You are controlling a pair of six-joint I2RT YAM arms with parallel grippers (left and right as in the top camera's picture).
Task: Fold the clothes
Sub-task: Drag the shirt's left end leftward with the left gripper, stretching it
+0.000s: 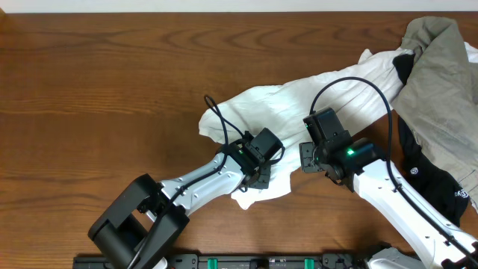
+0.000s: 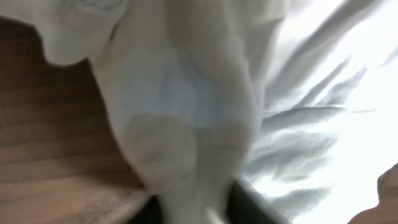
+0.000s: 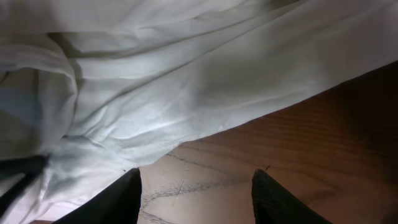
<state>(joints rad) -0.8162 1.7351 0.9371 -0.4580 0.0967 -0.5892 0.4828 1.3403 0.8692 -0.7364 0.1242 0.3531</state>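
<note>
The left pincer [image 2: 194, 208] is closed on a gathered fold of the white T-shirt [image 1: 299, 104], with thin, soft cotton bunched between its dark fingers [image 2: 249, 205]. The shirt lies crumpled in a long wrinkled band on the brown wood-grain counter [image 1: 97, 90], rising from centre toward the right. The right pincer [image 3: 196, 199] hangs open over the shirt's lower edge, with bare wood between its fingers and nothing held. At far right, a grey-olive garment [image 1: 441, 82] in matte, creased cloth covers the shirt's end. Below it lies a black garment [image 1: 429, 175] with small white marks, too small to read.
</note>
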